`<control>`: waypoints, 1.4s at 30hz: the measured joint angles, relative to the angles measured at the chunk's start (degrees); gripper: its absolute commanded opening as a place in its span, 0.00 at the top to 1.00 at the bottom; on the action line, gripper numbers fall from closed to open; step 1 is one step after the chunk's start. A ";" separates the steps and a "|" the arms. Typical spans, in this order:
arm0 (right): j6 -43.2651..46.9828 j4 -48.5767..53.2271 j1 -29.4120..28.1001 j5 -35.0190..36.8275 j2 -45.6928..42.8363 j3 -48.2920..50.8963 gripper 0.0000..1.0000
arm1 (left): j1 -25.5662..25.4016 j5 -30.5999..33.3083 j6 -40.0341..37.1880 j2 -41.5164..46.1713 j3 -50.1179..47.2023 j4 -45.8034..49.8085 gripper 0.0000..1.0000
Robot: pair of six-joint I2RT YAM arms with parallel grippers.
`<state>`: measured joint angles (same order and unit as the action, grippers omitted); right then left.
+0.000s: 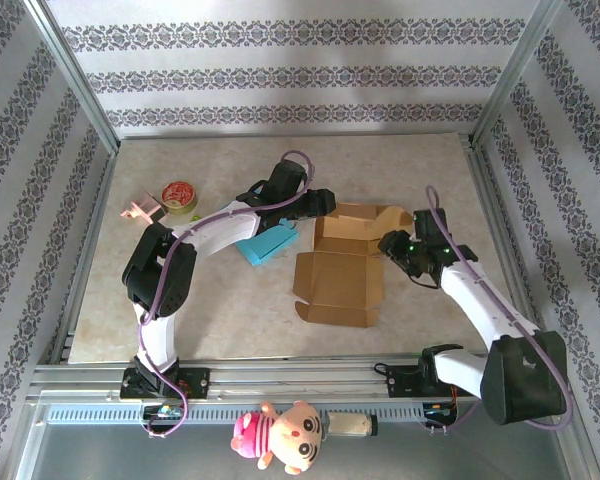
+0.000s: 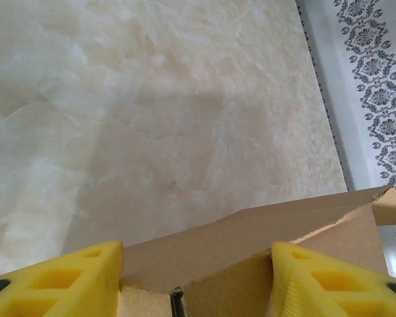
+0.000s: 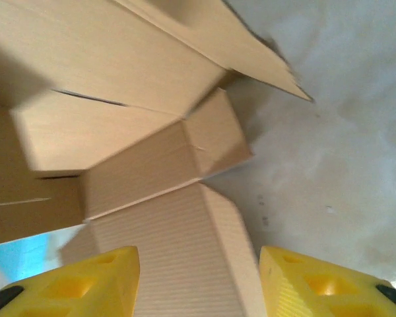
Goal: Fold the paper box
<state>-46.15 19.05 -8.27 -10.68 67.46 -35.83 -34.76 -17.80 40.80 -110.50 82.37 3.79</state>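
The brown paper box lies half folded in the middle of the table, its flaps standing up at the back and right. My left gripper is at the box's back left corner. In the left wrist view its yellow fingers hold a cardboard wall that spans the whole gap between them, so my left gripper is shut on it. My right gripper is at the box's right side. It stands open astride a ribbed flap, with a gap left at the right finger.
A blue packet lies just left of the box under the left arm. A tape roll and a small pink piece sit at the far left. A plush doll lies on the front rail. Metal frame posts edge the table.
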 measured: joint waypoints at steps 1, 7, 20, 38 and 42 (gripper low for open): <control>0.33 -1.64 -0.28 0.68 0.98 1.07 0.41 | -0.04 -0.15 -0.02 0.00 0.00 0.00 0.44; 4.59 -15.04 -0.50 6.14 4.92 3.02 0.29 | -0.11 -0.42 -0.31 0.00 0.04 0.04 0.44; 4.52 -32.30 -0.48 5.49 17.68 3.50 0.40 | -0.11 -1.18 -1.14 0.00 0.15 0.11 0.45; -3.48 -41.03 -5.57 0.02 17.86 5.07 0.60 | -0.15 -1.07 -1.33 -0.02 0.44 0.46 0.45; -5.01 -43.06 -7.96 -0.66 20.04 5.77 0.55 | -0.15 -1.07 -1.31 -0.02 0.59 0.83 0.45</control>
<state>-51.16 -24.01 -16.23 -11.33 87.50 -30.06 -34.92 -18.87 39.48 -110.52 82.96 4.62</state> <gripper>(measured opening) 0.427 0.554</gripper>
